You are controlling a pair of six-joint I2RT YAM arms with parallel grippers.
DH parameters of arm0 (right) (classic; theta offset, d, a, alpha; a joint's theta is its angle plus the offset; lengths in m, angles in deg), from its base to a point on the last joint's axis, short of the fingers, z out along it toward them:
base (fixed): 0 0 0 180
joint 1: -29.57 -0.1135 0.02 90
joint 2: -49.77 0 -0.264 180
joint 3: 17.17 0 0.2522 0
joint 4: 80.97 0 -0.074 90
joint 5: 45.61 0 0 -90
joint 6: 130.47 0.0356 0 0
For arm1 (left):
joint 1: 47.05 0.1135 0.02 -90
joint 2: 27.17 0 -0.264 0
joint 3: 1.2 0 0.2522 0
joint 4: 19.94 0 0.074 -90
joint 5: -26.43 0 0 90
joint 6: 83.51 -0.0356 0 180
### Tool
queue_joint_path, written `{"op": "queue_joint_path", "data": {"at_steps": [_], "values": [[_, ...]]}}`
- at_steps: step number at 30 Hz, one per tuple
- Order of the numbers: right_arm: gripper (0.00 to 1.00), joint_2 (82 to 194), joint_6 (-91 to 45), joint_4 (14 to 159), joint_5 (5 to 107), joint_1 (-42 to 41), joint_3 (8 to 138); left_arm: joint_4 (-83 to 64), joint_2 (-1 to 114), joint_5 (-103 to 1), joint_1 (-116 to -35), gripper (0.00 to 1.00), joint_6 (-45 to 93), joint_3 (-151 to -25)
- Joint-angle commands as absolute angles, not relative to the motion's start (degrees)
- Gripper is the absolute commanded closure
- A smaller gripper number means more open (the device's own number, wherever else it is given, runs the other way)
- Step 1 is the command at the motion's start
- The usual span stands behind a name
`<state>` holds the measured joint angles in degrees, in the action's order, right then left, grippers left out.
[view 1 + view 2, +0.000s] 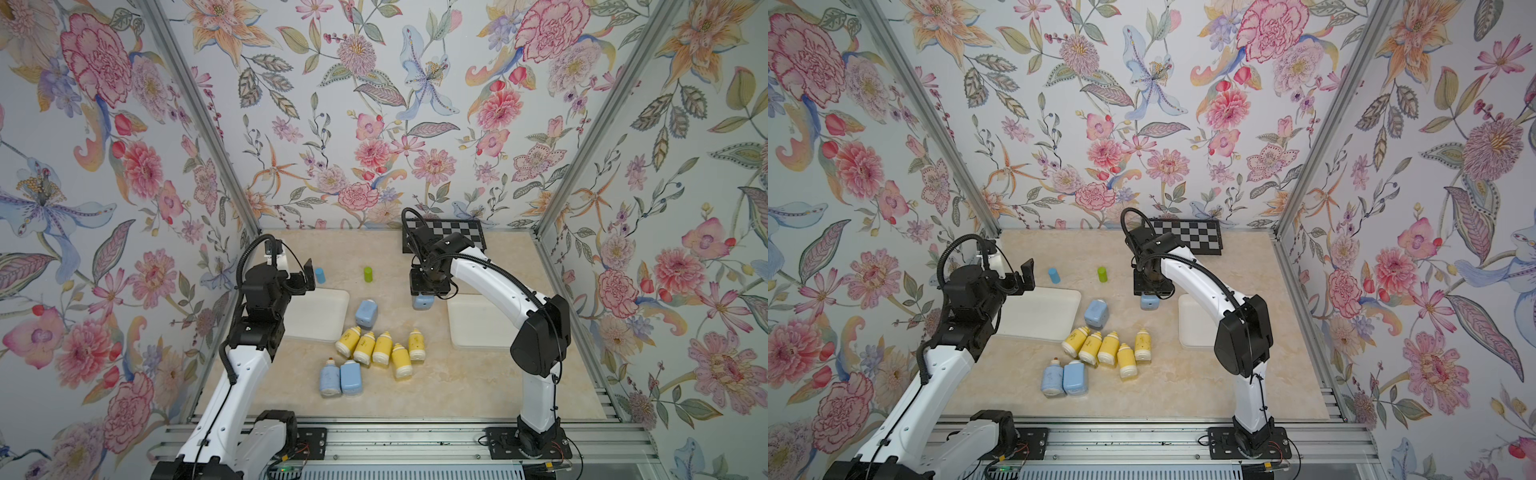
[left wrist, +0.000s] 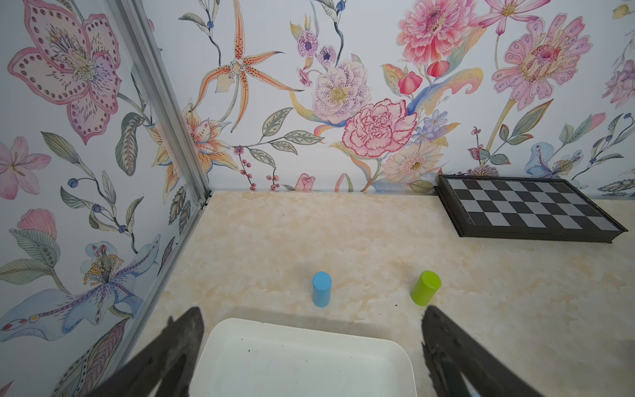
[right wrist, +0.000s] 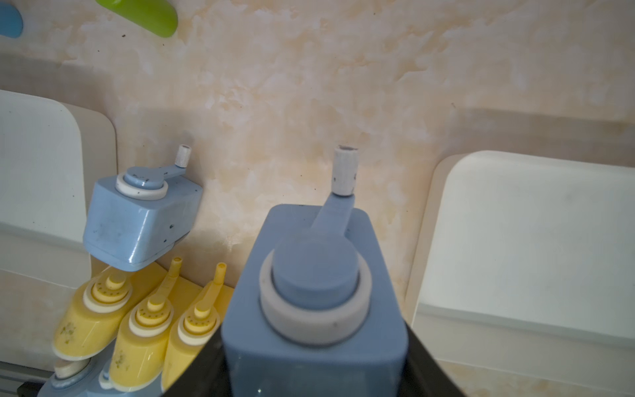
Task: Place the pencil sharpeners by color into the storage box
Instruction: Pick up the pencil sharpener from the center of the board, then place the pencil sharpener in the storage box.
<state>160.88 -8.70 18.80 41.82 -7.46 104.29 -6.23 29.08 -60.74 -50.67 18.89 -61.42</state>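
- Gripping a light blue sharpener by its sides, my right gripper was clenched on it, with the white crank knob pointing toward the far side.
- That sharpener hung between the two trays, just beside the far left corner of the right white tray. It was clear of the tabletop.
- My left gripper was released, its jaws spread wide and grasping nothing. It hovered by the far edge of the left white tray.
- A second blue sharpener sat tilted just right of the left white tray, its crank end toward the far side.
- Five yellow sharpeners lay side by side in a row nearer than that one, between the trays, with their pale caps aimed toward me.
- Two further blue sharpeners lay touching each other, nearest of all, just left of the yellow row's near end.
- A small blue cylinder and a small green cylinder stood upright beyond the trays, apart from each other.
- A folded chessboard lay against the far wall, toward the right.
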Motion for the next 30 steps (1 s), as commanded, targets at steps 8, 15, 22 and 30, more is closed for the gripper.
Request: {"op": "queue_joint_path", "data": {"at_steps": [8,15,22,30], "values": [[0.64,145.76,-14.50,16.19,37.45,-0.12,87.17,-6.87,29.25,-59.45,-51.50,0.00,18.00,-60.80],[0.64,144.44,-15.00,16.66,35.95,1.62,80.83,-6.62,29.61,-59.49,-52.37,0.01,17.74,-60.84],[0.64,146.00,-14.59,20.91,38.19,1.71,76.49,-6.52,29.78,-60.14,-52.65,0.01,17.48,-60.67],[0.64,148.25,-13.59,27.12,41.34,1.88,71.68,-6.38,30.31,-60.31,-53.03,0.01,17.30,-60.66]]}}
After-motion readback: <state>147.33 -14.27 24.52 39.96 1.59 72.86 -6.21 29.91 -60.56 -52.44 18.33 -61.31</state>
